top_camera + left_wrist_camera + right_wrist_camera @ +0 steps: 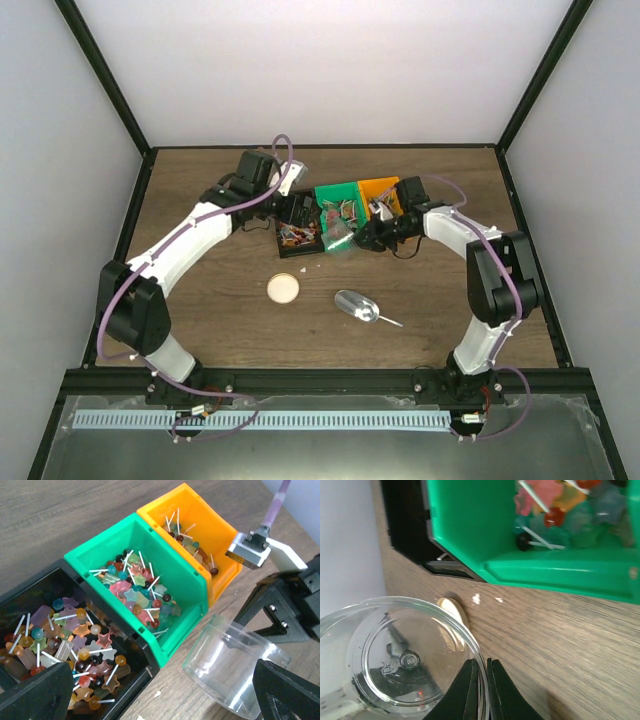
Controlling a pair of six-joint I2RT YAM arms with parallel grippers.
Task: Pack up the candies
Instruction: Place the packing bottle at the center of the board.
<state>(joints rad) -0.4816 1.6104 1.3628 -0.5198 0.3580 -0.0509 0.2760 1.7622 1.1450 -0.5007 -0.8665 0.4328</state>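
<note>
On the brown wooden surface (200,300) three bins sit side by side. My right claw (481,672) pinches the rim of a clear, empty jar (405,655) just beside the green bin (190,585), ready for filling, I reckon. My left claw (162,680) hangs wide. The candies (135,595), glossy stars and balls on white sticks, lie in all three bins.
</note>
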